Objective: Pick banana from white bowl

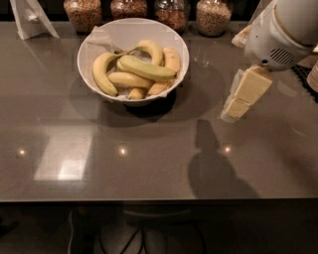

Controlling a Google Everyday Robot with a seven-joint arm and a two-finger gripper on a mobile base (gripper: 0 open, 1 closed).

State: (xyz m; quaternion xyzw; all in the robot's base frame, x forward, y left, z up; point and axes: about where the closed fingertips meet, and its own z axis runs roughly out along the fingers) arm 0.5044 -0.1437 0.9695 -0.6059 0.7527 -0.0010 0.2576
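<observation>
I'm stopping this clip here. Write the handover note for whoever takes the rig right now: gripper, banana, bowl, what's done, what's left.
Gripper: in the air over the right side of the table, well to the right of the white bowl, touching nothing and carrying no banana.
Banana: the greenish one, lying on top of the yellow bananas inside the white bowl, which sits at the back of the table in front of the jars.
Done: nothing of the pick yet; the banana is untouched.
Left: bring the gripper left over the bowl, lower it, grasp the banana and lift it out.
</observation>
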